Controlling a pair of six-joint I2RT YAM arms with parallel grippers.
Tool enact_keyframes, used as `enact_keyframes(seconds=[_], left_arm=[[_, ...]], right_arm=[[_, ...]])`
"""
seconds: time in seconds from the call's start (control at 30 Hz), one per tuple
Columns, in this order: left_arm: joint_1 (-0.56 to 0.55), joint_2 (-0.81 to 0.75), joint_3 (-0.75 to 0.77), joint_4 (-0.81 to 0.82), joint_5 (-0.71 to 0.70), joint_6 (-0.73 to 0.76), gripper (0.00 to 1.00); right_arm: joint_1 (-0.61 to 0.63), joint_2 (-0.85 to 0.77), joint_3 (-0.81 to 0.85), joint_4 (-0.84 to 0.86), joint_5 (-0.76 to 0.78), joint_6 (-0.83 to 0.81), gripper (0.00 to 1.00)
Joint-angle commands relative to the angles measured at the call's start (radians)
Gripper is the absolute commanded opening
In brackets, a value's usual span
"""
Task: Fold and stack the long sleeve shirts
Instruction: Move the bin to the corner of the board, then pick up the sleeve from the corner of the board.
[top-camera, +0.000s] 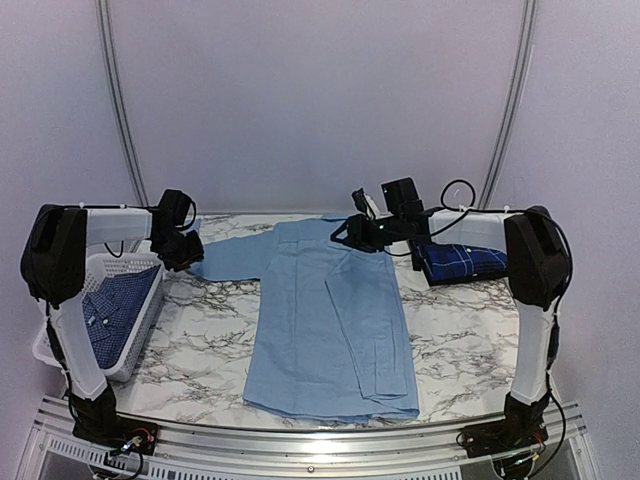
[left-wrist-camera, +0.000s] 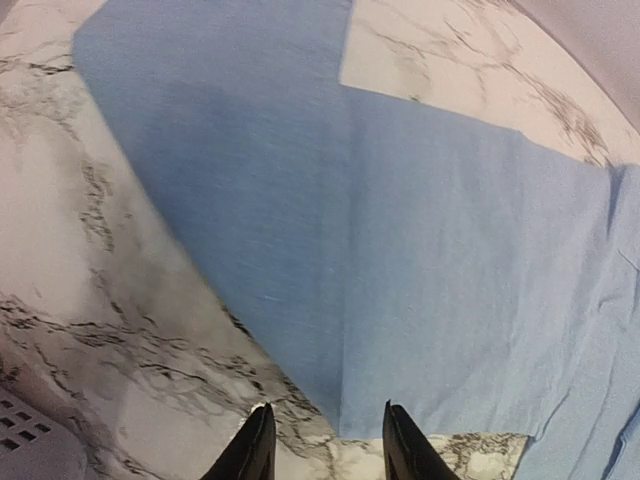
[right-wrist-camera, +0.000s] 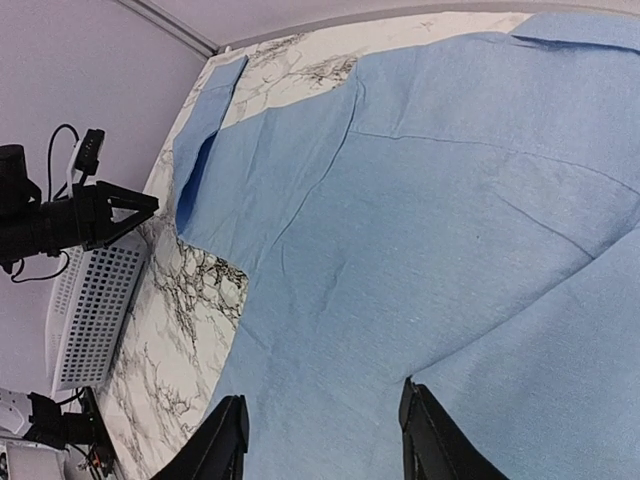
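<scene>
The light blue shirt (top-camera: 330, 320) lies flat in the middle of the table (top-camera: 200, 340), with its collar at the far end and its bottom edge near the arms. It is only partly folded. The folded sleeve (top-camera: 365, 330) is laid over the body of the shirt and runs down its right side. The loose sleeve (top-camera: 228, 262) sticks out to the left across the marble top. I think this sleeve has to be folded in next. Then the body needs folding up into a small neat shape.

The dark plaid shirt (top-camera: 462, 262) sits at the far right of the table. It looks folded already, so that one seems done. It could be the start of the stack. The checked shirt (top-camera: 115, 305) is bunched up in the white basket (top-camera: 60, 345) at the left edge of the table. It is not folded and not on the table yet.

So about one shirt of three looks finished, one is in the middle of its folds, and one is not begun.

The left gripper (left-wrist-camera: 325, 410) hangs just over the loose sleeve, near the sleeve's edge. Its fingers are a little apart and nothing is between them. The right gripper (right-wrist-camera: 325, 400) hangs over the top part of the blue shirt, near the collar. Its fingers are apart too, and it holds nothing.
</scene>
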Motion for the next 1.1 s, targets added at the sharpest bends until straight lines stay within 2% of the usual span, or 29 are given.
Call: enact_keyframes(seconds=[0.0,0.17,0.33,0.47,0.83,1.07], left_arm=[[0.02,0.029,0.065,-0.055,-0.098,-0.015,0.39],[-0.003,0.049,0.135,-0.061,-0.147,0.021,0.4],[-0.028,0.076,0.185,-0.09,-0.323,0.06,0.41],[-0.044,0.172,0.285,-0.141,-0.425,0.103,0.45],[-0.046,0.43,0.563,-0.23,-0.542,0.173,0.48],[-0.043,0.489,0.625,-0.247,-0.581,0.181,0.45]], right_arm=[[0.012,-0.044,-0.011,0.023,0.012,-0.013,0.48],[0.012,-0.061,-0.021,0.015,0.023,-0.022,0.48],[0.011,-0.063,-0.017,0.012,0.016,-0.018,0.48],[0.017,-0.07,-0.012,0.006,0.012,-0.016,0.48],[0.036,-0.155,-0.077,-0.009,0.029,-0.021,0.48],[0.038,-0.192,-0.117,-0.022,0.042,-0.027,0.49]])
